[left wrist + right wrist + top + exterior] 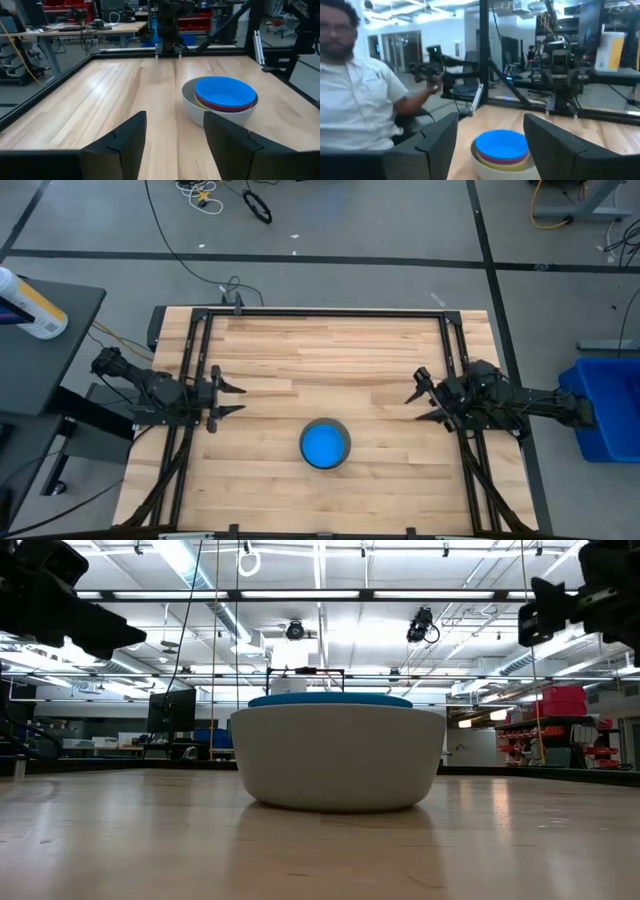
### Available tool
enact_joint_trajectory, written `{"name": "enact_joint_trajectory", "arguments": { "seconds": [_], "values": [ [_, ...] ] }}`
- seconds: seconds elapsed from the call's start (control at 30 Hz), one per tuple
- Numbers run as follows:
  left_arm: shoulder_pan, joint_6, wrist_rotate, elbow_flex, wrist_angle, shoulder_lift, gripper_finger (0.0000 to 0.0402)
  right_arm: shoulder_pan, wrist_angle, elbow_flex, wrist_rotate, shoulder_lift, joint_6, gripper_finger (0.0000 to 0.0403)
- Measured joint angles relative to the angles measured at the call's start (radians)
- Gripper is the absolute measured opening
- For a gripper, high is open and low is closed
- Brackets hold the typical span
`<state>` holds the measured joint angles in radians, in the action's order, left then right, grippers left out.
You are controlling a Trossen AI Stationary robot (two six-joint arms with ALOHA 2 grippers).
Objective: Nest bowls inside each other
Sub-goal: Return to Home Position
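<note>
The bowls [325, 444] sit nested in the grey bowl [338, 755], the blue bowl [225, 91] on top, midway between the desk's [330, 350] sides and towards its lower edge in the high view, with bare wood all round. The left end effector [242, 399] hovers by the left edge and the right end effector [414, 398] by the right, both pointing inward, fingers apart, empty

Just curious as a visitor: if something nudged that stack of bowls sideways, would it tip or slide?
Probably slide: the grey bowl sits low and wide on the smooth wooden table. The bright blue bowl nests inside it, so both would likely move as one.
</note>
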<state>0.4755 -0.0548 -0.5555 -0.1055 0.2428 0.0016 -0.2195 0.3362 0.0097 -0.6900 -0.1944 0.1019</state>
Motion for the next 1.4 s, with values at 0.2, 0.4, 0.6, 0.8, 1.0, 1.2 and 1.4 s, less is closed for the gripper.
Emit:
{"name": "enact_joint_trajectory", "arguments": {
  "seconds": [0.2, 0.4, 0.6, 0.8, 1.0, 1.2, 1.4],
  "values": [
    [0.0, 0.013, -0.035, 0.0, -0.057, 0.0, 0.0205, 0.015, -0.061, 0.0, 0.302, 0.0, 0.085, 0.0252],
    [0.0, 0.034, -0.036, -0.001, -0.075, 0.003, 0.0205, 0.047, -0.155, 0.0, 0.453, -0.001, -0.039, 0.0264],
    [0.0, -0.011, -0.015, -0.001, -0.079, 0.003, 0.0205, 0.048, -0.169, 0.0, 0.421, -0.001, -0.003, 0.0273],
    [0.0, 0.03, 0.029, -0.001, -0.05, 0.003, 0.0205, 0.065, -0.121, 0.0, 0.431, 0.0, 0.03, 0.028],
    [0.0, -0.044, -0.118, -0.001, 0.044, 0.002, 0.0206, 0.157, -0.132, 0.0, 0.663, 0.018, -0.08, 0.0287],
    [0.001, -0.042, -0.039, -0.001, 0.037, 0.0, 0.0206, 0.259, -0.231, 0.0, 0.696, 0.147, -0.107, 0.0293],
    [0.001, -0.042, 0.026, -0.036, 0.04, 0.0, 0.0206, 0.366, -0.329, 0.038, 0.691, 0.192, -0.095, 0.0301]
  ]
}}
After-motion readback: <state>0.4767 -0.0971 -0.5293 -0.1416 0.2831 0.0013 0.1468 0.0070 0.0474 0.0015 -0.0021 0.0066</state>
